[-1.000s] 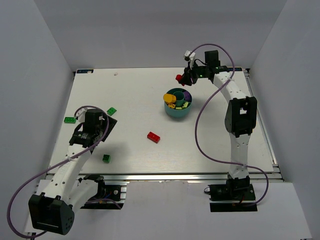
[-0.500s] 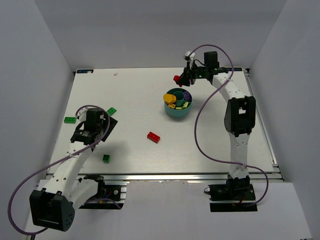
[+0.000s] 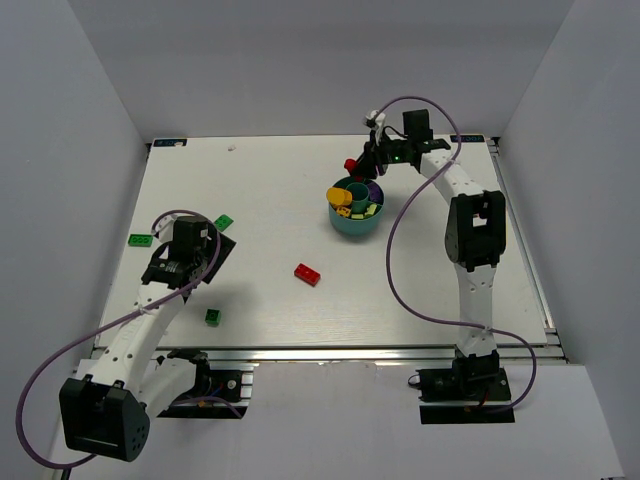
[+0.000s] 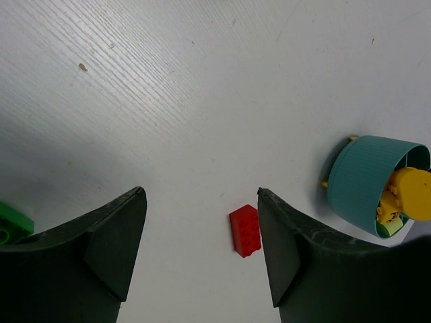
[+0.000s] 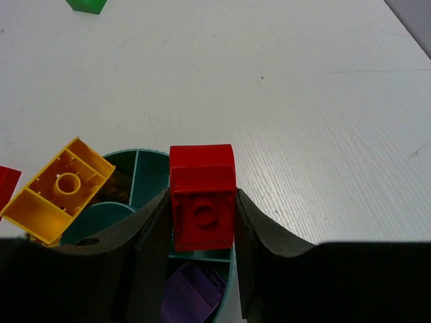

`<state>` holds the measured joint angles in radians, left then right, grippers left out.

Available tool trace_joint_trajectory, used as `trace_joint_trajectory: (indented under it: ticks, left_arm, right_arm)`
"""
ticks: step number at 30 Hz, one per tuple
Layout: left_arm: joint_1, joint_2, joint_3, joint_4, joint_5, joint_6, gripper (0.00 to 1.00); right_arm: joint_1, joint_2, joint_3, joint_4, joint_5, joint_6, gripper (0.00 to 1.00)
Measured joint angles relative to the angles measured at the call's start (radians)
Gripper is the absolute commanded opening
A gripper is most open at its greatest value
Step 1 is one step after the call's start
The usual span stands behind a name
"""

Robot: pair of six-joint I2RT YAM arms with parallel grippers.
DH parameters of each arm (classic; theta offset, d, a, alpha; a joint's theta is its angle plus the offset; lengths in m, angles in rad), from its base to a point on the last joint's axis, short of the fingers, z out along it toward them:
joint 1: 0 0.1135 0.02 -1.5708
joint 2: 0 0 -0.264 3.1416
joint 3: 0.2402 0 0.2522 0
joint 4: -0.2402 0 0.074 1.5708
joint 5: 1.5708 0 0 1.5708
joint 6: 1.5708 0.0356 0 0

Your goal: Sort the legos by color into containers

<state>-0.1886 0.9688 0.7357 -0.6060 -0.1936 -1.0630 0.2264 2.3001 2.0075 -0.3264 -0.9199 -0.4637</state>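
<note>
**Brick arrives over the dish's far rim**

Over the last 1 s, the right fingers [image 3: 356, 163] have carried their red brick [image 5: 202, 200] leftward and in toward the teal dish [image 3: 354, 226]. It has gone from out beyond the far side to just above the far rim. The right wrist view shows both fingers clenched on the brick's flanks. The brick hangs above the rim [image 5: 138, 152], with purple pieces [image 5: 192, 296] below and a yellow brick [image 5: 57, 195] perched to the left.

The carry looks nearly done and a release seems the next step. Which wedge is meant for red cannot be told.

The left arm has barely shifted. The left fingers [image 4: 200, 198] are spread apart and grasp nothing, facing a second red brick [image 4: 245, 231] on the bench [image 3: 270, 180]. Also unsorted are 2 lime green bricks [image 3: 224, 222] and 1 dark green brick [image 3: 213, 316].
</note>
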Motion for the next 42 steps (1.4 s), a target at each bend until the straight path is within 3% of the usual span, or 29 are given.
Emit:
trace_joint_trajectory:
  ticks: [10,13,17,19,33,34,36,37,38,42]
  left_arm:
    - [0.0,0.01,0.0,0.0,0.004,0.001,0.76]
    - [0.0,0.01,0.0,0.0,0.004,0.001,0.77]
    - [0.0,0.01,0.0,0.0,0.005,0.001,0.77]
    - [0.0,0.01,0.0,0.0,0.005,0.001,0.77]
    - [0.0,0.009,0.0,-0.003,0.01,0.0,0.75]
    - [0.0,0.008,0.0,-0.006,0.01,0.0,0.72]
    - [0.0,0.003,0.0,-0.013,0.01,-0.004,0.55]
    - [0.0,0.0,0.0,-0.016,0.008,-0.002,0.39]
    - [0.0,-0.003,0.0,-0.017,0.006,-0.008,0.32]
    - [0.0,-0.018,0.0,-0.023,0.006,-0.003,0.08]
  right_arm:
    - [0.011,0.0,-0.03,-0.007,-0.019,-0.006,0.11]
    - [0.012,0.0,-0.035,-0.003,-0.021,-0.009,0.23]
    - [0.013,0.0,-0.042,-0.003,-0.021,-0.011,0.51]
    - [0.013,0.0,-0.043,-0.001,-0.02,-0.01,0.57]
    - [0.013,-0.013,-0.056,0.039,-0.024,0.025,0.59]
    - [0.012,-0.019,-0.056,0.041,-0.023,0.031,0.6]
    - [0.011,-0.04,-0.056,0.044,-0.01,0.039,0.67]
    - [0.011,-0.054,-0.056,0.047,0.001,0.042,0.73]
    - [0.01,-0.07,-0.056,0.05,0.013,0.045,0.74]
    - [0.011,-0.155,-0.058,0.061,0.057,0.023,0.79]
